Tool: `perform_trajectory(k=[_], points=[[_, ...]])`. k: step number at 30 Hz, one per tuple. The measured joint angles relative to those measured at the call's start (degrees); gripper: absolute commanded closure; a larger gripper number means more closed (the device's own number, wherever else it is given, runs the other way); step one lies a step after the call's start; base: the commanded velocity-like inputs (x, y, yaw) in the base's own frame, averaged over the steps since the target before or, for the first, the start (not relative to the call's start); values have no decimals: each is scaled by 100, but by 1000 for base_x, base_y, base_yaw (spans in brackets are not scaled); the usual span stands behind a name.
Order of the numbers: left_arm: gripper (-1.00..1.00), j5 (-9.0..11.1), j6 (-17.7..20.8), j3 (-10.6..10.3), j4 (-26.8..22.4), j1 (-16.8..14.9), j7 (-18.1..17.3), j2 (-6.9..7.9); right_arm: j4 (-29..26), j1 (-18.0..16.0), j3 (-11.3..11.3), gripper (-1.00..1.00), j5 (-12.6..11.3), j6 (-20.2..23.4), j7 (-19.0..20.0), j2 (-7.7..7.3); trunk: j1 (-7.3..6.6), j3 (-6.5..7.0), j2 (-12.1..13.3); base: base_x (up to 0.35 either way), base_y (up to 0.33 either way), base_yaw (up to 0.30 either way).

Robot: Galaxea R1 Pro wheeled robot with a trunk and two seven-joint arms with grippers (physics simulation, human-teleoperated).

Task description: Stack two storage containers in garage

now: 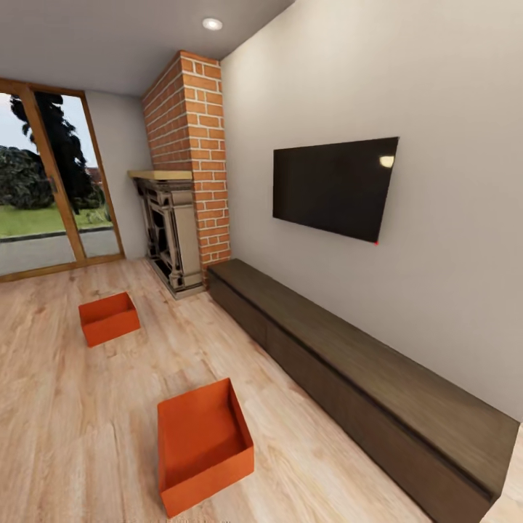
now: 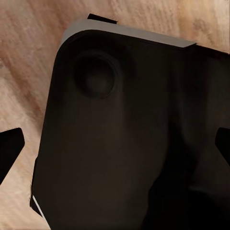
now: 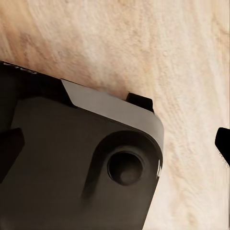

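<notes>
On wood floor (image 1: pixel 58 407), two storage containers (image 1: pixel 203 444), upright

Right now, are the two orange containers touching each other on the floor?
Apart. The head view shows the near container and the far container with a wide strip of bare wood-plank floor between them.

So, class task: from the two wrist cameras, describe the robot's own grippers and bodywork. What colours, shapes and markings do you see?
The left gripper's fingertips are plain matt black wedges with angular tips, and the right gripper's fingertips look the same. Behind them is a rounded black robot housing with a pale grey edge strip and a round recess. No marking is legible.
</notes>
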Motion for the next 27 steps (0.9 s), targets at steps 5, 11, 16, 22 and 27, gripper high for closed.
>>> perform_trajectory(k=[5,11,16,22,27], points=[[-100,4,0,0,0,0,0,4,0,0,0,-100,0,0,0,-1,0,0,0,1,-1,280],[-100,8,0,2,0,0,0,8,0,0,0,-100,0,0,0,0,0,0,0,0,0,280],[-100,10,0,5,0,0,0,5,0,0,0,-100,0,0,0,0,0,0,0,0,0,280],[-100,9,0,7,0,0,0,1,0,0,0,-100,0,0,0,7,0,0,0,0,0,280],[-100,10,0,8,0,0,0,0,0,0,0,-100,0,0,0,3,0,-2,0,0,0,236]])
